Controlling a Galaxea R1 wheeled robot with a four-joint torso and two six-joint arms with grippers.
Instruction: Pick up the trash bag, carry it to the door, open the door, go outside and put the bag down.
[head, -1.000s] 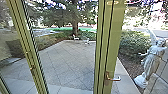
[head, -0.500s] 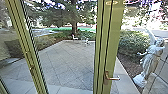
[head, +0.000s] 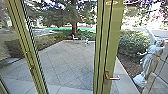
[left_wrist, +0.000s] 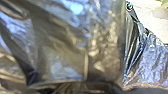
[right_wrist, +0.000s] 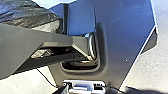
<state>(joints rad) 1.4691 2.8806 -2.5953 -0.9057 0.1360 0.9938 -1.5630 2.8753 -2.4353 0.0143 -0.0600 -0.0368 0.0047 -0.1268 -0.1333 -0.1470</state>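
In the head view, a green door frame (head: 110, 45) stands upright right of centre, with a metal lever handle (head: 113, 78) low on it. Whether the door is open or shut, I cannot tell. Shiny dark plastic of the trash bag (left_wrist: 67, 50) hangs very close to my left wrist camera, creased and catching the light. Part of the dark bag (right_wrist: 27, 15) appears in the right wrist view too, beyond a grey bar of the robot. How my grippers stand, I cannot make out.
Another green upright (head: 27, 50) leans across the left of the head view. Beyond lies a paved yard (head: 67, 62) with small white objects (head: 85, 41) near a tree trunk (head: 74, 18). Bushes (head: 133, 43) and a pale statue (head: 150, 60) are on the right.
The whole head view has shifted slightly since the earliest picture, so the camera has moved a little. Over the last half second it looks steady.
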